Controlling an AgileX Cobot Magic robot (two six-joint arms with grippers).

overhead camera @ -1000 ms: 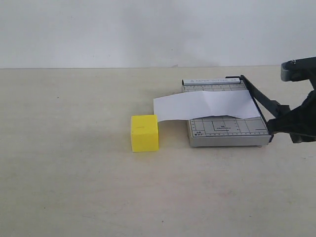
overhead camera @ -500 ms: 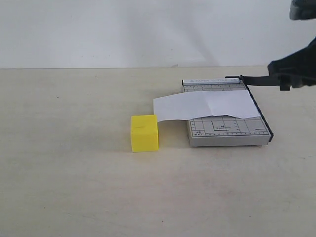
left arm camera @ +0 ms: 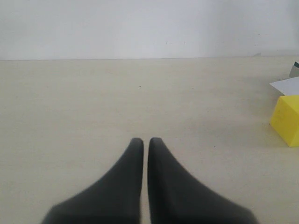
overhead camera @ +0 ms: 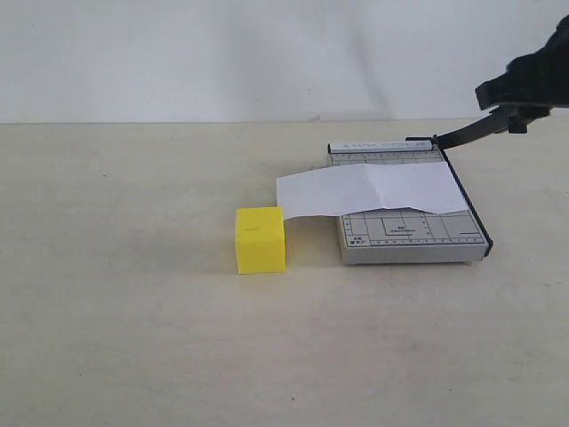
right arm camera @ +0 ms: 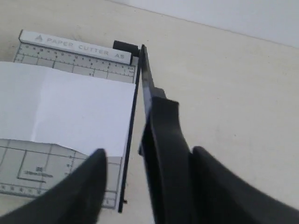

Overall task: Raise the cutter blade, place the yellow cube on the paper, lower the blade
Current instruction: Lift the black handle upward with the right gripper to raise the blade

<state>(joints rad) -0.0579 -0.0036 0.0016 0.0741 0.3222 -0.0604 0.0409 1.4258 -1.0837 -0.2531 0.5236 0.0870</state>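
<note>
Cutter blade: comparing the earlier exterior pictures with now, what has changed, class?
The right gripper swung the cutter blade up from low beside the board edge; its jaws now stand apart around the handle. Yellow cube, paper and board stayed put.

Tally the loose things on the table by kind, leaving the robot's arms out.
yellow cube: 1
paper sheet: 1
paper cutter: 1
Total: 3
</note>
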